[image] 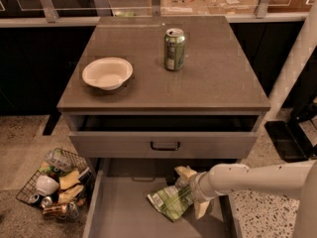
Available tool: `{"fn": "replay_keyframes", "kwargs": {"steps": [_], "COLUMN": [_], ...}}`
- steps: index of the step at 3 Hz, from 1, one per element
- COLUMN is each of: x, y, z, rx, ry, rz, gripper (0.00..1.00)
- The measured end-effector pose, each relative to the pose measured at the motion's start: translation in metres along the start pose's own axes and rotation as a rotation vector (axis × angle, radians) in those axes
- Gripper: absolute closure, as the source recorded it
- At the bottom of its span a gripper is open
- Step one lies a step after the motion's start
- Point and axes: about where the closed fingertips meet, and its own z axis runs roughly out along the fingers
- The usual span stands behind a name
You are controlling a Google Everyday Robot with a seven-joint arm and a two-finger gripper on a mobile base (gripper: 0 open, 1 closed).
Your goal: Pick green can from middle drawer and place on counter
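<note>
A crumpled green-and-white foil bag (pixel 167 202) with a white label patch lies on the floor of the open middle drawer (pixel 121 214) at the bottom of the view. My gripper (pixel 191 192) reaches in from the right on a white arm. Its two pale fingers (pixel 185 172) are spread, one behind and one in front of the bag's right end, and are not closed on it. The counter (pixel 218 78) is the grey-brown slab on top of the cabinet, above the drawers.
An upright green soda can (pixel 174 49) and a white bowl (pixel 107 73) stand on the counter. The upper drawer with a black handle (pixel 165 146) is partly open above my arm. A wire basket of rubbish (pixel 54 185) sits on the floor at the left.
</note>
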Motion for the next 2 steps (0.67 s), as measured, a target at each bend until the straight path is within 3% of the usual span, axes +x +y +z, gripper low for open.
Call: {"fn": "replay_keyframes", "kwargs": {"steps": [1,2], "x": [0.004,-0.002], "y": [0.012,0.026], "z": [0.013,0.031], "rx": [-0.009,-0.025], "ry": [-0.027,-0.073], "rz": [0.019,0.026], "gripper": [0.00,0.18]}}
